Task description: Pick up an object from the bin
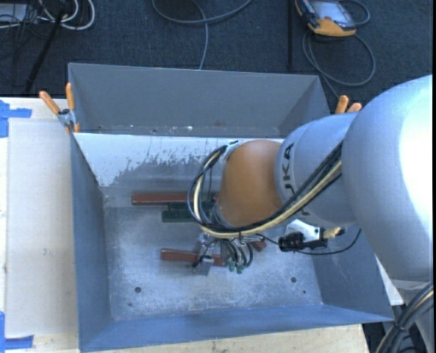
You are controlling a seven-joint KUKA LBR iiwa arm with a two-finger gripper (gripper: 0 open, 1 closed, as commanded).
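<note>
My gripper [216,259] is low over the middle of the bin floor, mostly covered by the arm's orange dome. A short reddish-brown bar [176,255] lies flat on the floor, and its right end runs in under the gripper. A dark green block [176,213] sits a little farther back and to the left. Behind that block, a longer reddish-brown bar [159,198] lies along the foot of the back wall. Just right of the gripper, a small brown piece [259,245] peeks out.
The arm reaches in from the right and hides part of the bin's right half. Cables loop round the dome. The bin's sloped walls close in on the floor from the left and the front.
</note>
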